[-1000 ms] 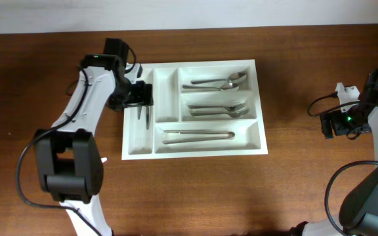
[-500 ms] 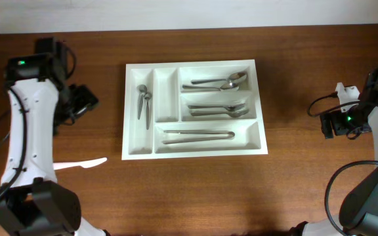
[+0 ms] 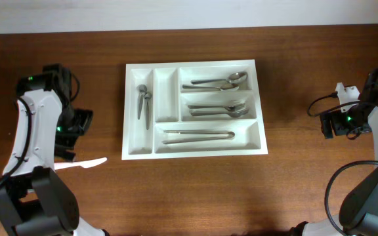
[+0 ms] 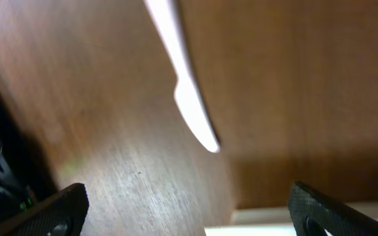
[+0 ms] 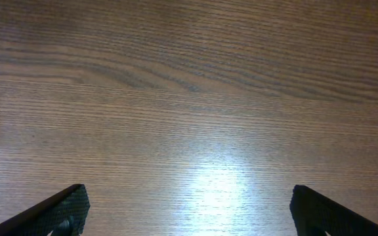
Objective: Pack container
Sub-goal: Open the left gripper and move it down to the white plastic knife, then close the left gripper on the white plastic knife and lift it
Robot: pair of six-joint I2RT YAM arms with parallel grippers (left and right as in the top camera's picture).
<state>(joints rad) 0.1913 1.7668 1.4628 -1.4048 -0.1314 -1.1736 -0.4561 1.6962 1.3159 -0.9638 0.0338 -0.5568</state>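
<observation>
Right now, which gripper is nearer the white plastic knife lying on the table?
Left. The left gripper hovers close beside the knife, left of the container. The right gripper sits far off, past the container's opposite side.

White knife (image 3: 81, 164) left of container (image 3: 166, 95)

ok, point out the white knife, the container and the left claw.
white knife (image 3: 87, 162), overhead, middle of its length.
container (image 3: 166, 92), overhead, bare floor of the empty narrow compartment.
left claw (image 4: 188, 210), left wrist, midway between its fingertips.
</observation>
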